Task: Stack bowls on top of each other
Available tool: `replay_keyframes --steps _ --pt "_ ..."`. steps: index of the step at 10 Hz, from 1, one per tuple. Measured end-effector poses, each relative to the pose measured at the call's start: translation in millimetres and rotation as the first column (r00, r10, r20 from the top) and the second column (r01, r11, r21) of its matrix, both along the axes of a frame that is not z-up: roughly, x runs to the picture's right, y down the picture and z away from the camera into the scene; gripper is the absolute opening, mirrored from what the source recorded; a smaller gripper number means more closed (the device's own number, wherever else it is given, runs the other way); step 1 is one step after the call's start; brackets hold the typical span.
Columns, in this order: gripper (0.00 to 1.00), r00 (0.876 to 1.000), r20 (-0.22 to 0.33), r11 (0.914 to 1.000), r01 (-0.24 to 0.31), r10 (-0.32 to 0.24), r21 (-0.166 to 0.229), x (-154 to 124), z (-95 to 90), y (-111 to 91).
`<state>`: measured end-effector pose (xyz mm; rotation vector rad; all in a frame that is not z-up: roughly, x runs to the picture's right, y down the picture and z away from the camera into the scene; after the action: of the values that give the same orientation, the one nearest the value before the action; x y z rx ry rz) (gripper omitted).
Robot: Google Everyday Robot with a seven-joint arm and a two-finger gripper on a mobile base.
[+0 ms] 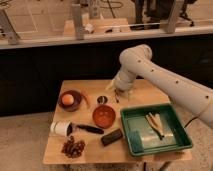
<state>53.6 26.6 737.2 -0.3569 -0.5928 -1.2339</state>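
The dark brown-maroon bowl (71, 101) sits at the table's left with an orange round thing (67, 99) inside it. The orange-red bowl (104, 116) with a darker inner mark sits near the table's middle, to the right of the maroon bowl and apart from it. My gripper (116, 93) hangs from the white arm (150, 70) above the table's back middle, just right of the small metal cup (102, 99) and behind the orange-red bowl. It holds nothing that I can see.
A green rectangular tray (172, 145) with pale sticks in it stands at the right. A white cup (60, 128) lies on its side, with a black-handled tool (89, 129), a dark block (112, 136) and a brown cluster (73, 147) near the front. An orange stick (85, 98) lies beside the maroon bowl.
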Motion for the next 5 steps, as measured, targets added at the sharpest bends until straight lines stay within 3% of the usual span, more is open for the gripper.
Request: replay_keyframes --steps 1,3,5 --pt "0.8 0.993 0.072 0.9956 0.088 -0.09 0.031 -26.0 0.3 -3.0" --pt "0.8 0.967 0.153 0.9787 0.196 -0.203 0.063 -64.9 2.0 0.0" --pt "0.8 0.924 0.232 0.953 0.292 -0.303 0.082 -114.3 6.0 13.3"
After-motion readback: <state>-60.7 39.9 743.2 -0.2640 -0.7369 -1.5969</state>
